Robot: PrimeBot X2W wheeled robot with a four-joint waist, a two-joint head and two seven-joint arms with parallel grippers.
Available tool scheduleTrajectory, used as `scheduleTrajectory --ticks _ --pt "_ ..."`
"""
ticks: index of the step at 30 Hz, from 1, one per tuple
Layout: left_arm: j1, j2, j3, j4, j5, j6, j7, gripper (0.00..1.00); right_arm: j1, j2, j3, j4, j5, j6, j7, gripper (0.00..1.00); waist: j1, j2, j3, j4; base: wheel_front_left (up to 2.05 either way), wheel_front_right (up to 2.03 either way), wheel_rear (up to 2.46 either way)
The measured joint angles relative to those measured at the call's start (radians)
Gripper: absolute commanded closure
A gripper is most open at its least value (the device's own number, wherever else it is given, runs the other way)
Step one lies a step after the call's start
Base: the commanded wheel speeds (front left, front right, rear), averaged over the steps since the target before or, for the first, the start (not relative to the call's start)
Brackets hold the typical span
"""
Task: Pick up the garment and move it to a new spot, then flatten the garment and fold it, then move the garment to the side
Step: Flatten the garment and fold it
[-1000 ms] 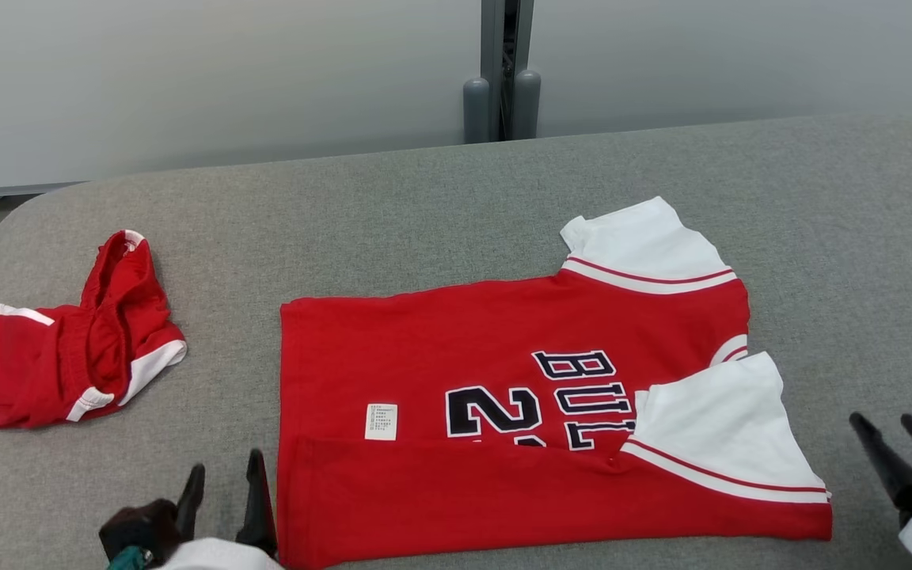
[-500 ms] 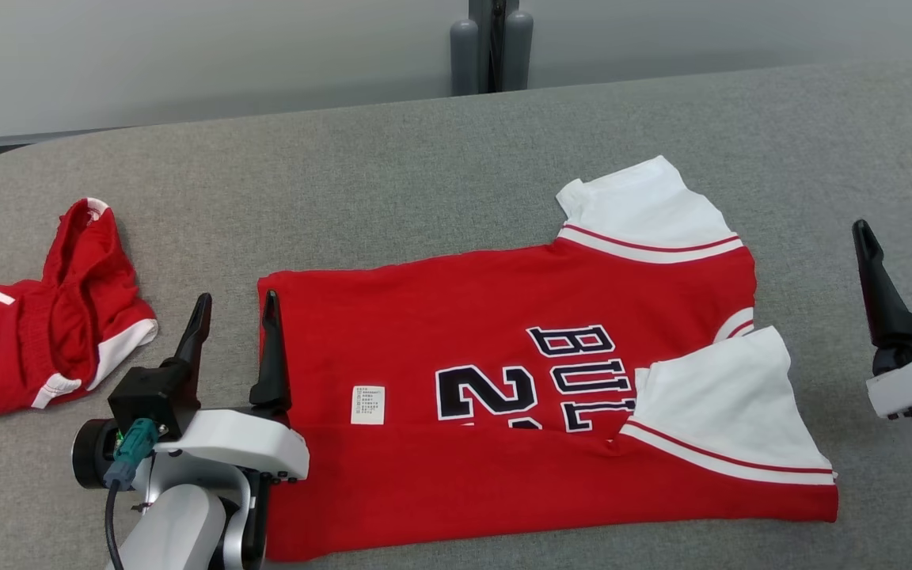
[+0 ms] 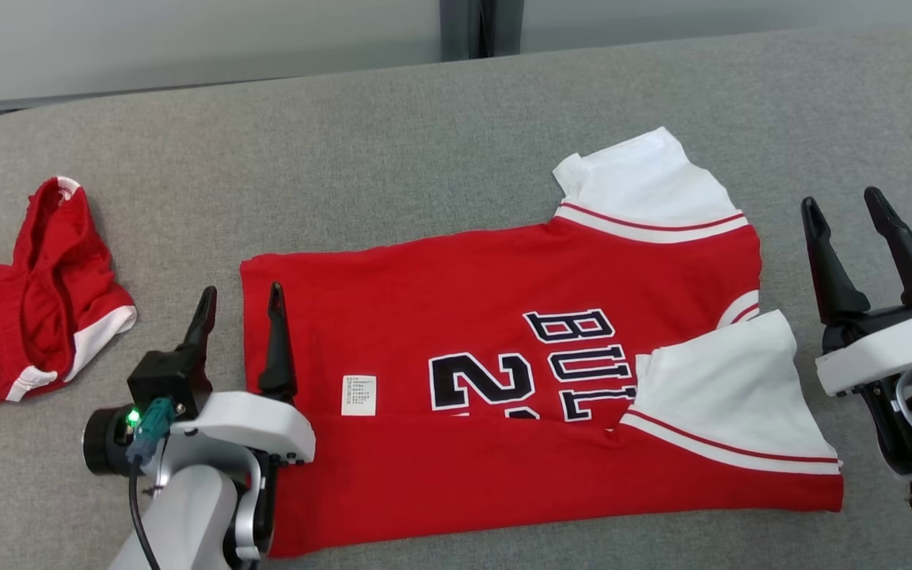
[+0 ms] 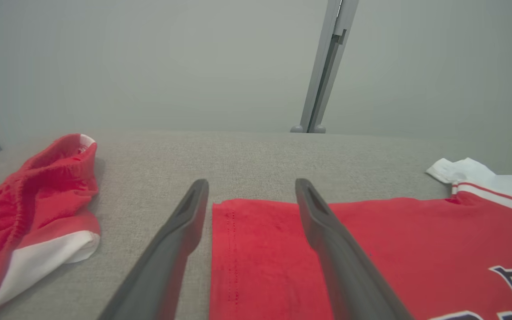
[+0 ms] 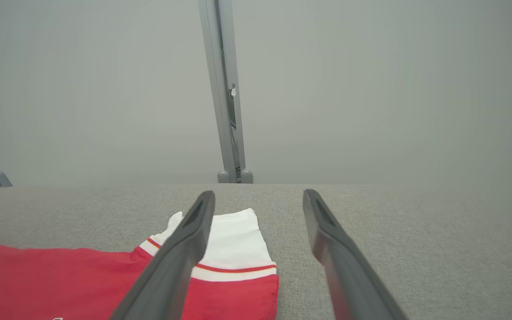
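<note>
While left gripper [image 3: 241,291] and right gripper [image 3: 840,198] stand jaws apart, grey woven surface [image 3: 424,158] carries red-and-white jersey [image 3: 464,301], pale wall [image 3: 187,39], grey post [image 3: 468,28] behind

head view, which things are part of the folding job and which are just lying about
Job: red jersey, partly folded; left gripper, open; right gripper, open.
Lying about: crumpled red shorts; grey post.

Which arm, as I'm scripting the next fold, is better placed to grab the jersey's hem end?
Left. The left pincer stands open with one finger over the hem of the red jersey and one beside it; the right pincer is open past the sleeve end, over bare grey surface.
</note>
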Motion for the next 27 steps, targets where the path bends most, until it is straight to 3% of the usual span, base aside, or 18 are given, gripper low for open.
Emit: scheduleTrajectory --ticks 6,17,27 --pt "-0.081 0.022 -0.025 0.072 0.027 -0.008 0.050 0.00 -0.058 -0.017 0.037 0.026 0.030 0.000 0.000 0.00 0.0000 0.0000 0.041 0.007 0.00 0.00 0.00" --pt "-0.299 0.059 -0.028 0.213 -0.006 -0.042 0.315 0.00 -0.170 -0.026 0.116 0.066 0.069 0.000 -0.001 0.00 0.0000 0.0000 0.141 0.006 0.00 0.00 0.00" --pt "-0.327 0.068 -0.044 0.239 -0.024 -0.077 0.377 0.00 -0.171 -0.031 0.119 0.077 0.088 0.000 -0.001 0.00 0.0001 0.0000 0.155 -0.006 0.00 0.00 0.00"
